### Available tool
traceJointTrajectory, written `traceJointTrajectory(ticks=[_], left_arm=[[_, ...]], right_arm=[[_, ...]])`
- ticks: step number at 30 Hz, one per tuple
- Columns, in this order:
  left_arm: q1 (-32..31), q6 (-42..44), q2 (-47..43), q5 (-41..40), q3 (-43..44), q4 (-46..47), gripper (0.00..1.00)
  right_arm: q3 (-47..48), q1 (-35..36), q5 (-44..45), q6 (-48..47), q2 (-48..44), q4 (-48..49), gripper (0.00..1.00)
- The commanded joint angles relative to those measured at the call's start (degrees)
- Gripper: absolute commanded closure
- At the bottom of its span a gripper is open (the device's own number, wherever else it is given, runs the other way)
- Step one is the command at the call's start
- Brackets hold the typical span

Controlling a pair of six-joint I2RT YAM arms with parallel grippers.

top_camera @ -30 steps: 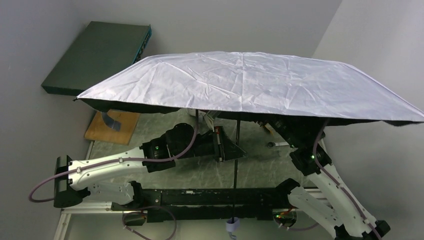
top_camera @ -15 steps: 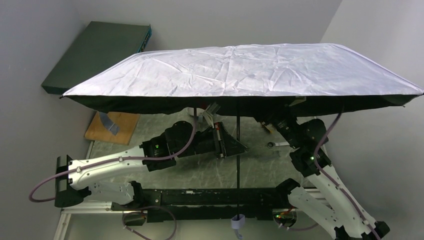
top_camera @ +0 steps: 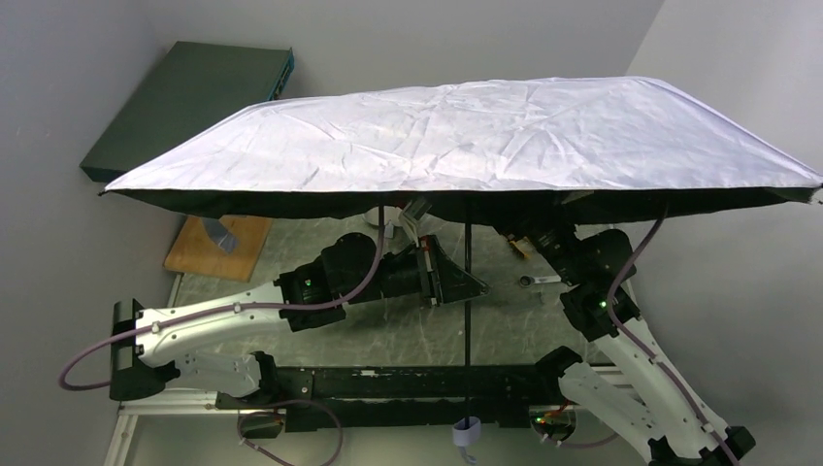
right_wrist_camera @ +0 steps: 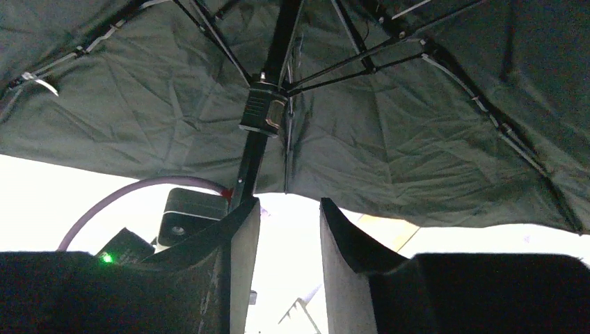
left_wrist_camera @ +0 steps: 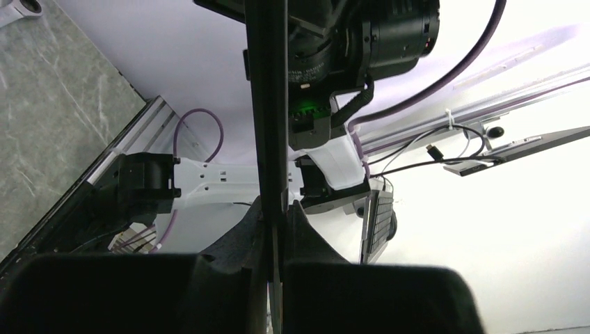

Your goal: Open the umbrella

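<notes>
The umbrella (top_camera: pixel 466 136) stands open, its pale lavender canopy spread wide over both arms in the top view. Its thin black shaft (top_camera: pixel 467 301) runs down to a small pale handle (top_camera: pixel 467 432) at the near edge. My left gripper (top_camera: pixel 474 286) is shut on the shaft (left_wrist_camera: pixel 268 104), pinching it between its fingers (left_wrist_camera: pixel 277 216). My right gripper (right_wrist_camera: pixel 289 216) is open below the dark underside of the canopy, nothing between its fingers. The shaft and the black runner (right_wrist_camera: pixel 263 108) rise just left of its left finger. In the top view the canopy hides the right gripper.
A large dark teal flat box (top_camera: pixel 184 107) leans at the back left corner. A wooden board (top_camera: pixel 243 248) with a blue-grey strip (top_camera: pixel 218 235) lies on the marbled table (top_camera: pixel 388 335). A small metal part (top_camera: pixel 529 282) lies near the right arm (top_camera: pixel 607 301).
The canopy has levelled out: its right edge rose and its left edge reached further left. The shaft shifted slightly right with the left gripper. The right gripper's fingers stand apart throughout.
</notes>
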Motion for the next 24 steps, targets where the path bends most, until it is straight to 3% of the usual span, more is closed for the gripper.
traceJointTrajectory(ticks=[1,10,17,24], left_arm=[[-0.15,2.61,-3.04,-2.29,3.80,1.27,1.00],[-0.53,0.82,0.24,1.18,4.07,5.11,1.00],[-1.81,2.89,1.96,1.19,7.70,2.91,1.00],[-2.46,2.96,2.01,0.28,7.22,2.74,1.00]], right_arm=[[1.60,0.20,4.56,-2.23,-4.34,-0.23,0.60],[5.11,0.21,-6.32,-1.68,1.23,1.97,0.62],[5.64,0.24,-5.78,-1.56,2.65,0.59,0.63],[6.28,0.21,-1.38,-2.33,3.07,-0.53,0.74]])
